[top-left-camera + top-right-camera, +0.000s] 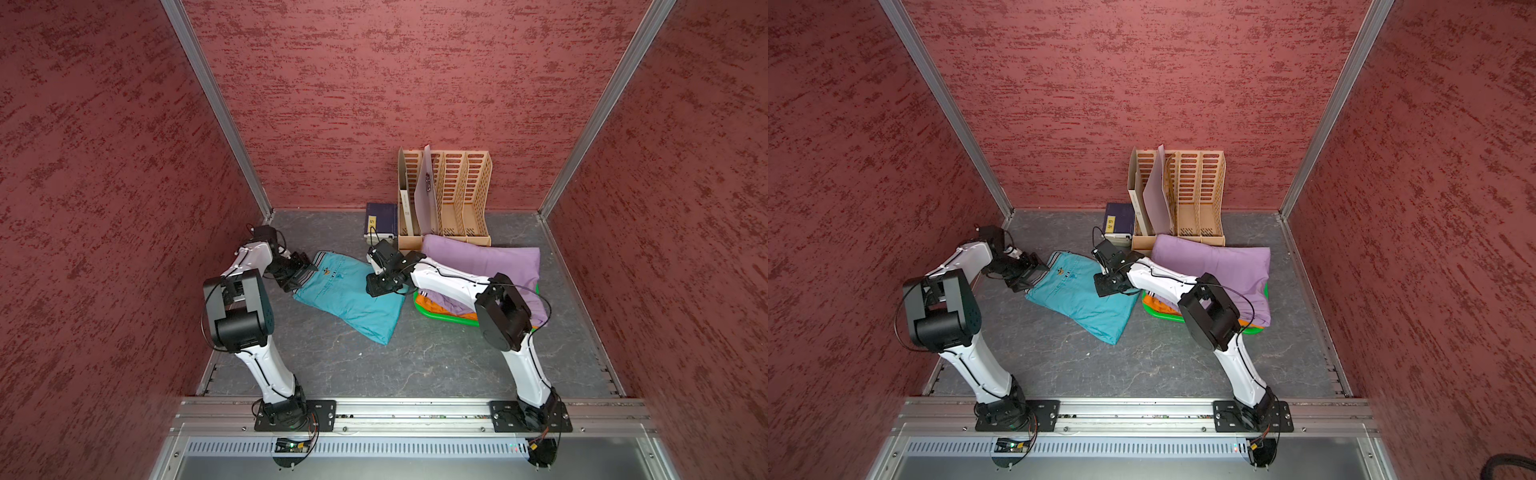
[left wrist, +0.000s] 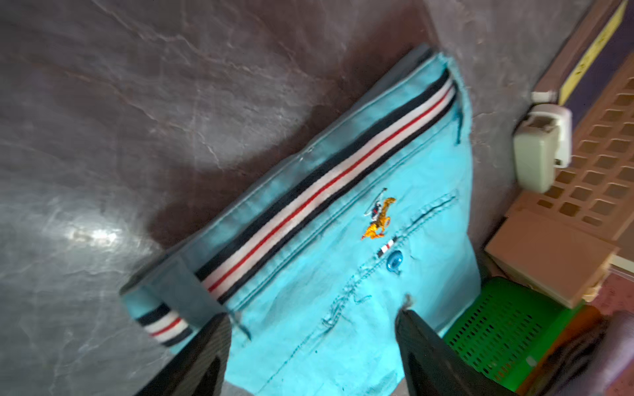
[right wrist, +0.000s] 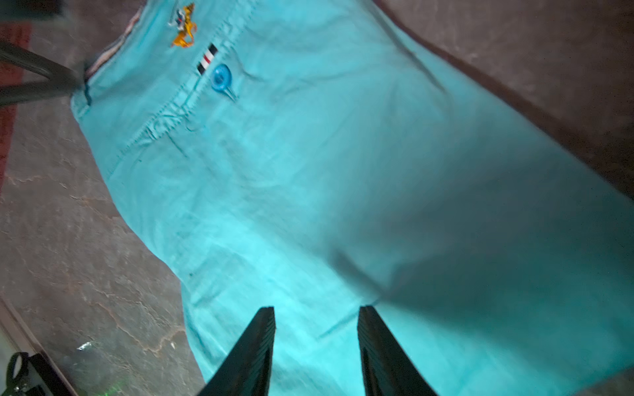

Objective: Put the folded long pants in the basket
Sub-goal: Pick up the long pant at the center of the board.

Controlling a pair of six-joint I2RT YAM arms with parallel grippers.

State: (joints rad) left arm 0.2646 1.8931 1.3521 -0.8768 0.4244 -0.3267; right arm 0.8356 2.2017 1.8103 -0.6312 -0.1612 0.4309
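Teal pants (image 1: 353, 299): folded, flat on the gray counter (image 1: 332, 365), btwn the two arms. Not in the basket. The stripy waist end points to the left arm. One corner lies just beside the basket.
Basket (image 1: 444, 320): green, on the right side of the counter, in front of the beige file rack (image 1: 465, 195).
Orange pants (image 1: 428, 305): in the basket, low down. Only a bit shows.
Lilac pants (image 1: 490, 259): on top of the pile in the basket, big & puffy. They hang over the rim at the back & right.
Left hand (image 1: 302, 275): at the stripy waist end of the teal pants. In its wrist view the two fingers (image 2: 206, 353) stand wide apart w/ teal cloth showing btwn them. It has hold of nothing.
Right hand (image 1: 380, 286): over the teal pants on the side close to the basket. Its fingers (image 3: 254, 346) are part way open, w/ a gap & teal cloth under it. No grip. Can't tell if the tips touch the cloth.
Blue box (image 1: 380, 218): at the back, right beside the file rack.
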